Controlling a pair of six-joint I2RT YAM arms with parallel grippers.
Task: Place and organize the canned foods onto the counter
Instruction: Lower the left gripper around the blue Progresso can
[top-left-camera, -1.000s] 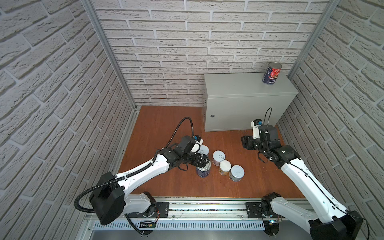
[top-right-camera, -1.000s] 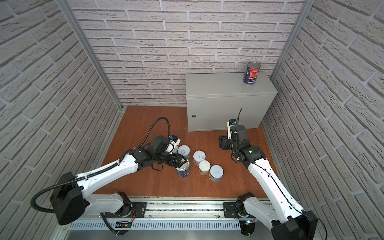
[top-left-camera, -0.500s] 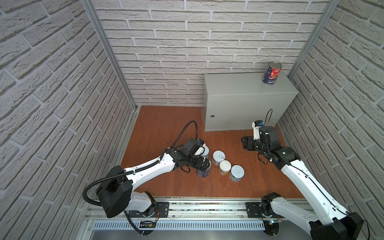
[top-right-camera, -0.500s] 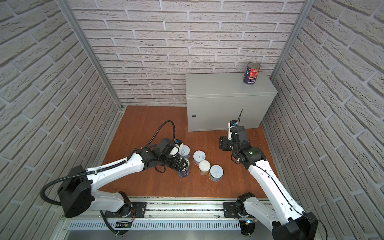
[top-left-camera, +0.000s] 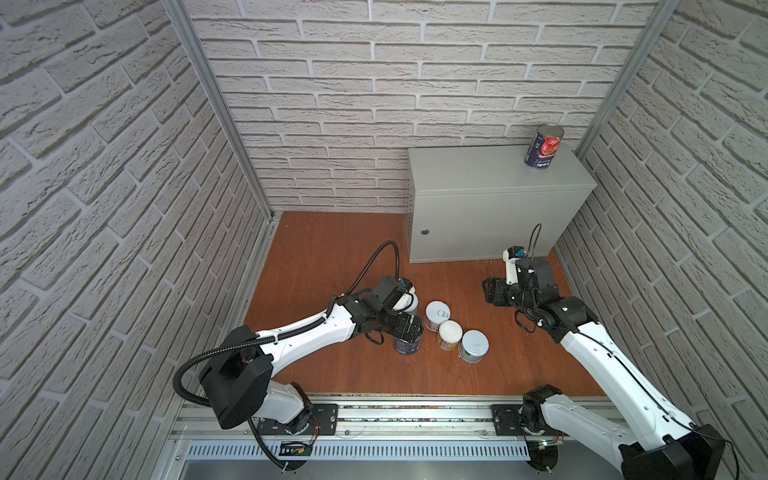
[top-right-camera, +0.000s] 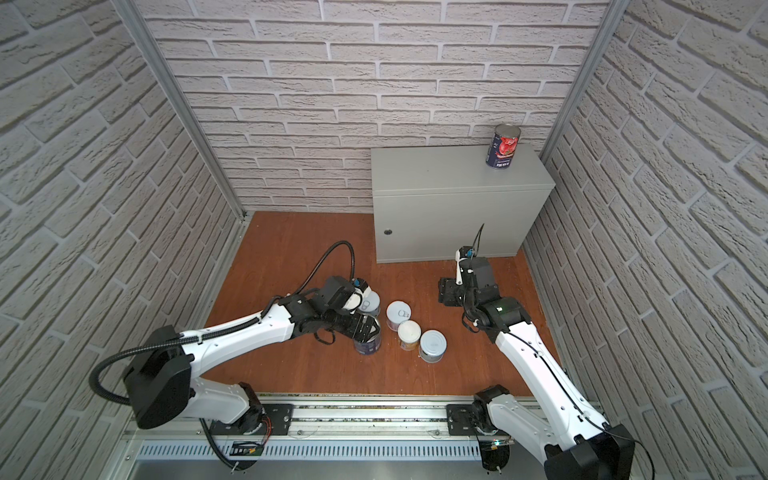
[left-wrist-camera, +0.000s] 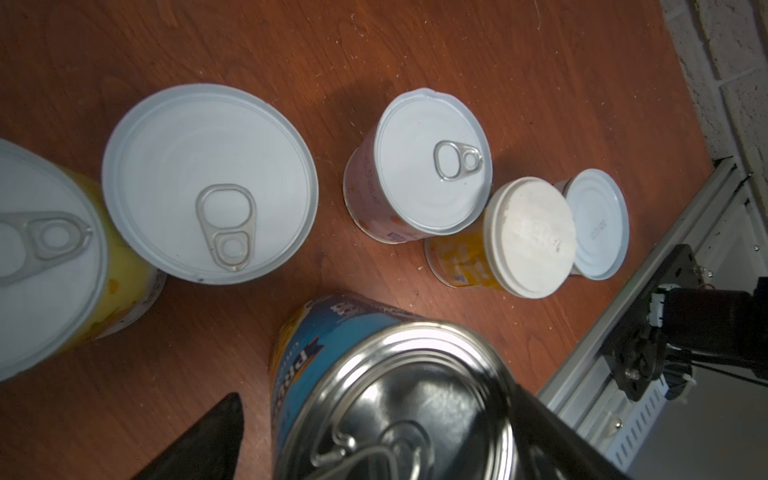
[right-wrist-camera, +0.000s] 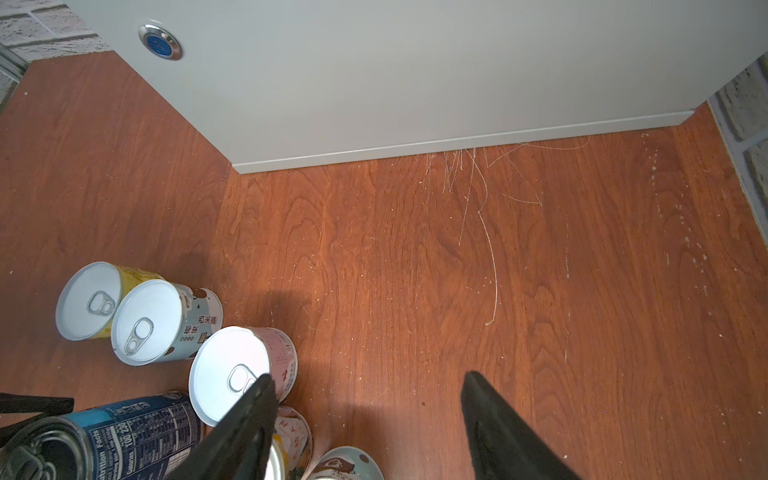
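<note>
The blue can (top-left-camera: 408, 345) is being straddled by the wide-apart left jaws, the right jaws also apart and empty, and could be tipped by an off-centre squeeze.

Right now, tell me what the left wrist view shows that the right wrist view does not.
Only the left wrist view: the metal rail along the floor's edge. Only the right wrist view: the counter with its round lock, and the right gripper, open over a bare stretch of the wooden floor. Both: the blue-labelled can, the yellow can and the pink can, all upright on that floor.
</note>
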